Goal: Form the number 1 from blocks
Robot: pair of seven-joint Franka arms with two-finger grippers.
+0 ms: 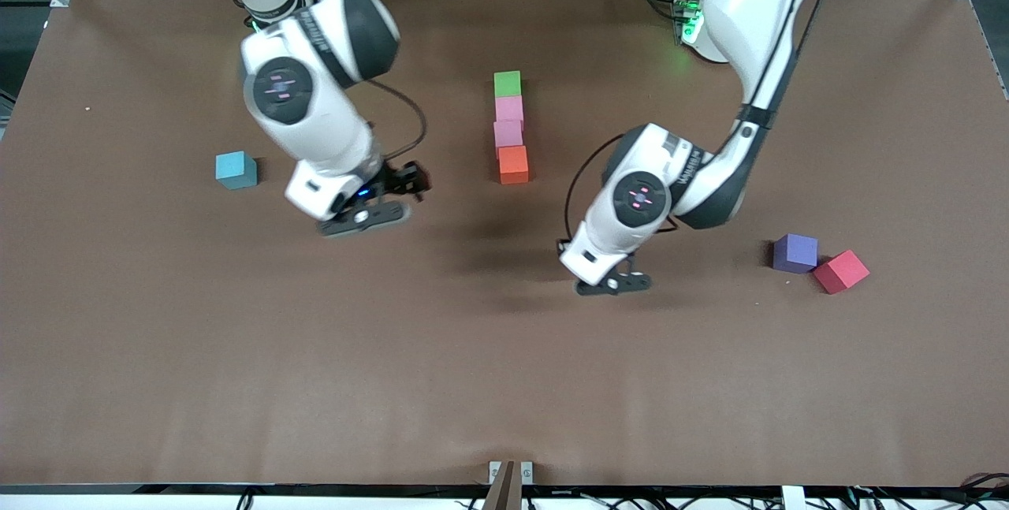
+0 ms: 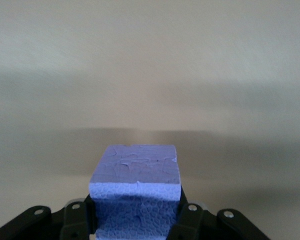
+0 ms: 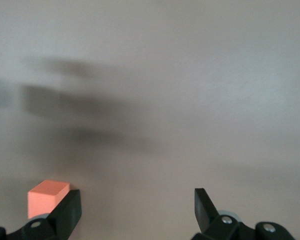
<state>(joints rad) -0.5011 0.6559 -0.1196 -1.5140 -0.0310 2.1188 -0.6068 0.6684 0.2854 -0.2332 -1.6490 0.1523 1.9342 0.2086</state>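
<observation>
Stretching bare under both grippers, brown tabletop. Left gripper clamped on purple block. Right gripper spread wide, empty; orange block near.

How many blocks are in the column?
4, in a line: green block farthest from the front camera, then pink block, second pink block, orange block nearest. Left tool holds a bluish-purple block over the table; right tool hangs open.

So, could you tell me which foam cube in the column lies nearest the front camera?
The orange foam cube, ending the column; the pink cubes and green cube lie farther.
</observation>
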